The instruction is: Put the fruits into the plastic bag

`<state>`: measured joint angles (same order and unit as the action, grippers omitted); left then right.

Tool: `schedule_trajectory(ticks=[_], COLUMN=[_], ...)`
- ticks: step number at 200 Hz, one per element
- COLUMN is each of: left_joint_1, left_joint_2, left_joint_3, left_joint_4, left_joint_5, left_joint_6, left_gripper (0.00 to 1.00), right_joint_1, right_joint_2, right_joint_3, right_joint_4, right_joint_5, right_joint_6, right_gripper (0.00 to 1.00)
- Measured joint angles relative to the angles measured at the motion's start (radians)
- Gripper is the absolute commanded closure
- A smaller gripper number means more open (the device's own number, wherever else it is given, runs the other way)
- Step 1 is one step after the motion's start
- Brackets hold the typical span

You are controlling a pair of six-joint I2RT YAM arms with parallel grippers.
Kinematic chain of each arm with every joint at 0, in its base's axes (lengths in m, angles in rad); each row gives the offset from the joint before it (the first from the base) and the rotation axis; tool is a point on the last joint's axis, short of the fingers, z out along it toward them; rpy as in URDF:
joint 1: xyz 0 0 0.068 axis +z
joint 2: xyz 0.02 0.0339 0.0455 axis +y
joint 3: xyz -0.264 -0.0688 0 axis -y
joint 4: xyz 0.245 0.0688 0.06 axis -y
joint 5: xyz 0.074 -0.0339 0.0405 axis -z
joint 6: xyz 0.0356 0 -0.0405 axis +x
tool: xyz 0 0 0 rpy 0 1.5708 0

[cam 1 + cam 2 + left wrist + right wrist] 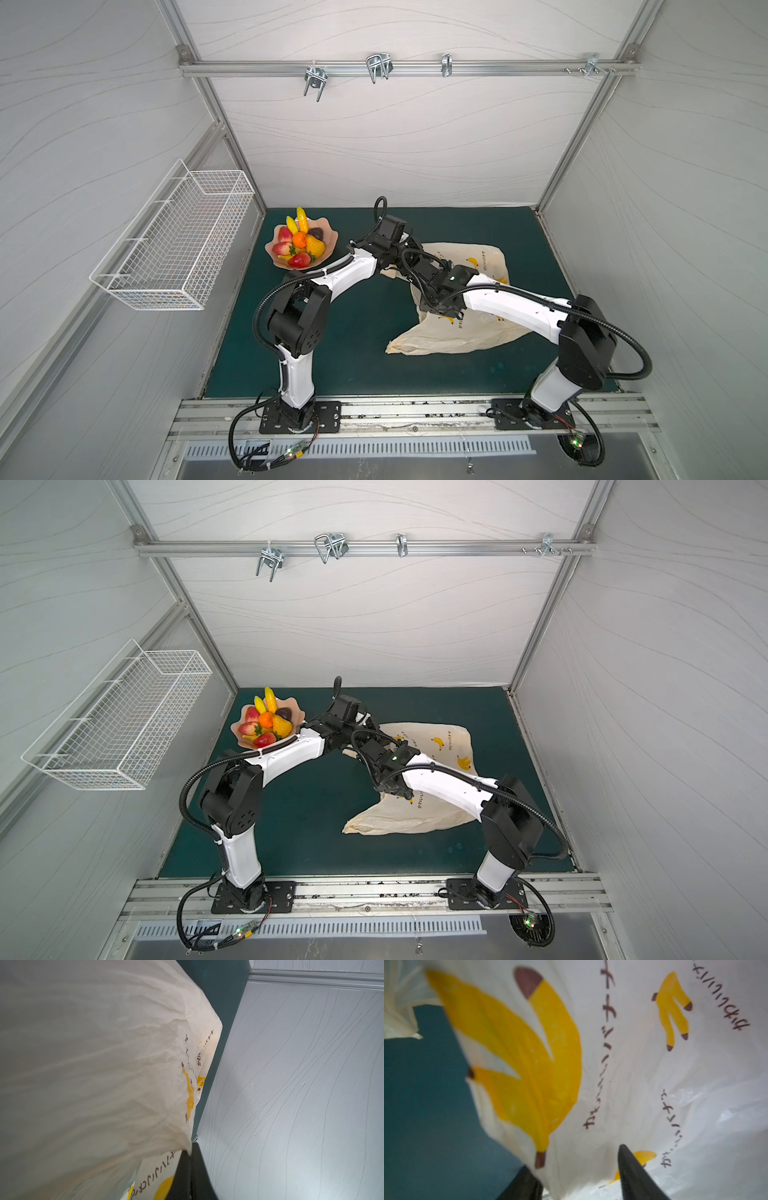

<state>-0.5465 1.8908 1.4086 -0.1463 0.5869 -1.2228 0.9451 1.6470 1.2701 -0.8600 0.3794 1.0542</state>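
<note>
Fruits (300, 245) fill the pink dish (330, 241). Left fingers (187, 1159) pinch the plastic bag (469, 340); right fingers (635, 1178) stand apart astride its film.

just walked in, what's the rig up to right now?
Both arms are working on the plastic bag, which lies on the green mat. The left arm has its jaws shut on a fold of the bag's film. The right arm has its jaws apart with film between them. The fruits sit piled in the pink dish at the mat's far left, and none shows in the bag.
</note>
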Motion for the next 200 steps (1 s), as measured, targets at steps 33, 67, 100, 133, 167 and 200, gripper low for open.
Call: schedule_trajectory(ticks=[33, 67, 100, 133, 167, 200], left_joint_1=[0.000, 0.000, 0.000, 0.002, 0.017, 0.046], left_joint_2=[0.000, 0.000, 0.000, 0.000, 0.000, -0.014], left_joint_3=[0.000, 0.000, 0.000, 0.028, 0.104, 0.116], left_joint_4=[-0.009, -0.016, -0.022, -0.088, -0.196, -0.290], left_joint_5=[0.000, 0.000, 0.000, -0.001, -0.015, -0.047], left_joint_6=[0.004, 0.016, 0.024, 0.079, 0.192, 0.289], left_gripper=[1.00, 1.00, 1.00, 0.99, 0.62, 0.32], right_joint_1=[0.000, 0.000, 0.000, 0.000, -0.006, -0.024], right_joint_2=[-0.003, -0.015, -0.041, -0.084, -0.142, -0.196], right_joint_3=[-0.010, -0.013, -0.011, -0.009, 0.017, 0.038], right_joint_4=[-0.025, -0.035, -0.051, -0.068, -0.083, -0.092], right_joint_5=[0.035, 0.054, 0.060, 0.065, 0.069, 0.072], right_joint_6=[0.017, 0.019, 0.014, 0.008, -0.008, -0.013], right_gripper=[0.89, 0.97, 1.00, 1.00, 1.00, 1.00])
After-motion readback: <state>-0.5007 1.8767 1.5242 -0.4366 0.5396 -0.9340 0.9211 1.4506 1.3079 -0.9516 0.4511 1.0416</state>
